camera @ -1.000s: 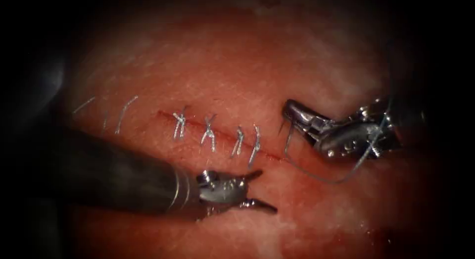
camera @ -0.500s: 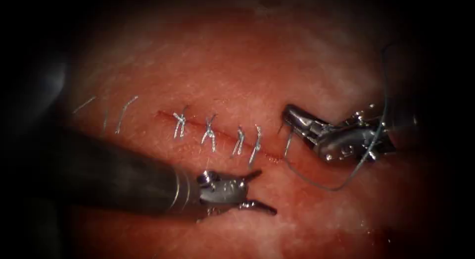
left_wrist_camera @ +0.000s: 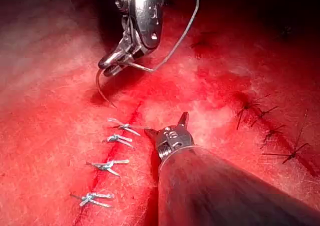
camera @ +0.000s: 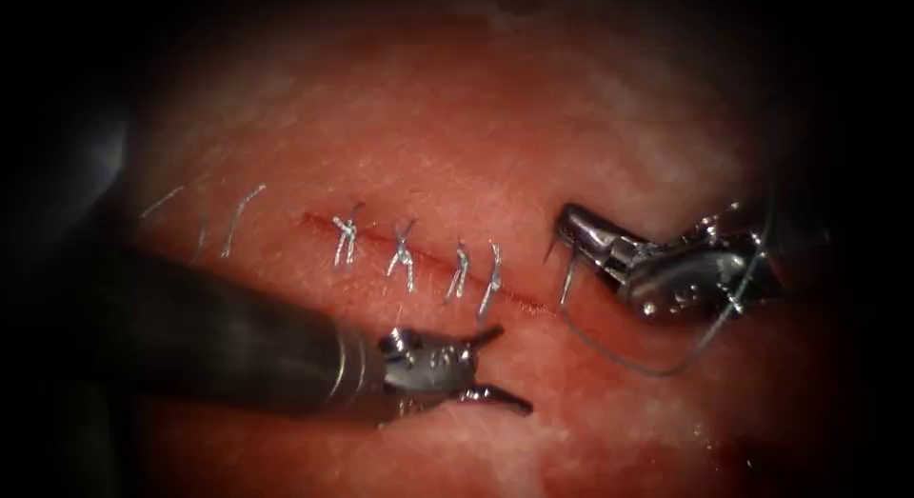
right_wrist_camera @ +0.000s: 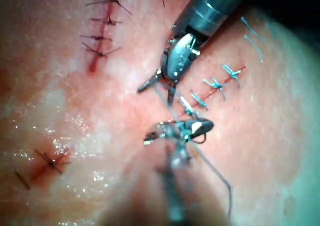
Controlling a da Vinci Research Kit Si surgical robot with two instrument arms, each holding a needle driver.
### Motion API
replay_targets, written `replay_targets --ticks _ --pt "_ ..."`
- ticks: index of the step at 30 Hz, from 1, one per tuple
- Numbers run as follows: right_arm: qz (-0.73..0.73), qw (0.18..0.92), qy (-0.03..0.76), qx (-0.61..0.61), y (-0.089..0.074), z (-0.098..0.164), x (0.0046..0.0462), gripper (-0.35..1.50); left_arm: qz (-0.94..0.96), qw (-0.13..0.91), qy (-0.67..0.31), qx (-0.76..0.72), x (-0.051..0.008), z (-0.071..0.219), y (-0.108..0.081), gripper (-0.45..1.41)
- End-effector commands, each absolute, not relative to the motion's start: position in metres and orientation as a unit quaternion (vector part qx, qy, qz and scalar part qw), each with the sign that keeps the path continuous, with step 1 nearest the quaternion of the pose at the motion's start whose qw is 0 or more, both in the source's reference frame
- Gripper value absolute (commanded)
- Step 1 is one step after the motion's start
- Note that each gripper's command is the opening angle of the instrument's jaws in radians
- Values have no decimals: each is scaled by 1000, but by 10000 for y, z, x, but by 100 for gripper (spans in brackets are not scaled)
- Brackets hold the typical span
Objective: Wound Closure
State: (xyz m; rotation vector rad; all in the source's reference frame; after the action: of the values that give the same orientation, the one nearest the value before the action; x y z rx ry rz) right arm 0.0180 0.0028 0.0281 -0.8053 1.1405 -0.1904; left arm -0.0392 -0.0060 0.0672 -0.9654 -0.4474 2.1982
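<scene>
1. My right tool (camera: 571, 227) is clamped on the curved needle (camera: 564, 269) just past the right end of the cut (camera: 514, 293). In the left wrist view the needle (left_wrist_camera: 102, 88) hangs below the closed jaws as a thin arc, gripped near its upper end.
2. I cannot tell whether the needle's tip touches the tissue (camera: 457, 127) or sits just above it; the tip is too fine to make out.
3. The thread (camera: 647, 365) loops from the needle across the tissue and up in front of the right tool's wrist, where its far end is lost in the dark edge.
4. My left tool (camera: 490, 365) lies below the cut, near the stitched part, with its jaws spread apart and holding nothing. Its shaft covers the tissue behind it.
5. Four knotted stitches (camera: 414, 255) cross the cut, and loose cut ends of thread (camera: 233, 222) lie further left, partly in shadow.
6. In the right wrist view my own tool (right_wrist_camera: 180, 131) is blurred; the left tool (right_wrist_camera: 160, 86) shows beyond it, jaws parted.
</scene>
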Motion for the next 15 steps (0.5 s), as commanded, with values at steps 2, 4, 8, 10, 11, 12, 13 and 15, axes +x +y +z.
replay_targets --ticks 2,4,8,10,11,12,13,15 --pt "-89 762 524 -369 14 292 187 -35 845 343 -176 -371 -398 675 -74 71" --pt "-91 763 523 -368 13 296 188 -35 845 343 -176 -371 -398 675 -74 71" --pt "-100 764 518 -371 12 305 191 -35 845 343 -177 -371 -399 673 -74 71" --pt "-104 763 516 -374 10 308 191 -35 844 343 -178 -371 -399 673 -74 73" --pt "-107 763 515 -375 8 311 192 -35 844 343 -178 -371 -399 672 -74 73" --pt "-113 762 512 -379 6 313 192 -35 844 343 -178 -371 -399 672 -74 73" --pt "-115 761 511 -382 4 314 193 -35 844 343 -178 -371 -399 672 -74 73" --pt "-122 760 508 -386 0 318 195 -35 844 343 -178 -371 -399 672 -74 73"
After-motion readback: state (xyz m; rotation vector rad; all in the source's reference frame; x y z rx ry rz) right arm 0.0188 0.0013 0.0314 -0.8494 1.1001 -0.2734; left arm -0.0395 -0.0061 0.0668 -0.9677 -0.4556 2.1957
